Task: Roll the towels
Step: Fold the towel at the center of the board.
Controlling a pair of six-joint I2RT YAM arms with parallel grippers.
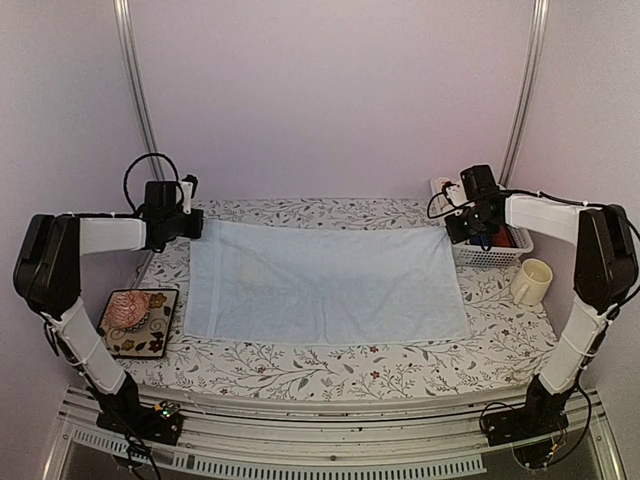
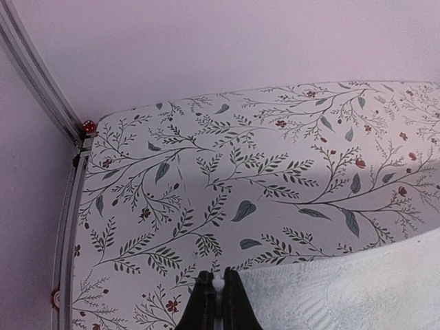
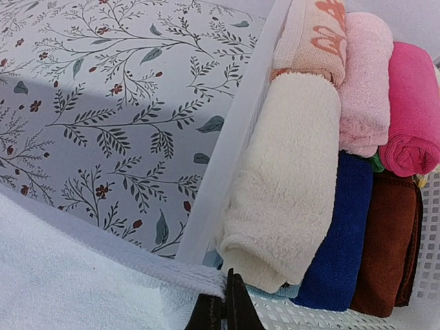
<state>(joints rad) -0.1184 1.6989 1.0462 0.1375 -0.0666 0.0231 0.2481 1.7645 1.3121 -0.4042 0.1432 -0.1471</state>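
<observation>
Pale blue rectangular terry towel (image 1: 325, 280) held open mid-frame, my left gripper (image 1: 198, 224) clamped on its upper-left corner, my right gripper (image 1: 453, 233) clamped on its upper-right corner

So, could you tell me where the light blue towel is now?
In the top view the light blue towel is spread open mid-table, its far corners pinched by the left gripper and right gripper, the white basket beside its right corner.

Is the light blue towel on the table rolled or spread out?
Spread out: the light blue towel is one open rectangle with its far edge lifted, no roll anywhere.
</observation>
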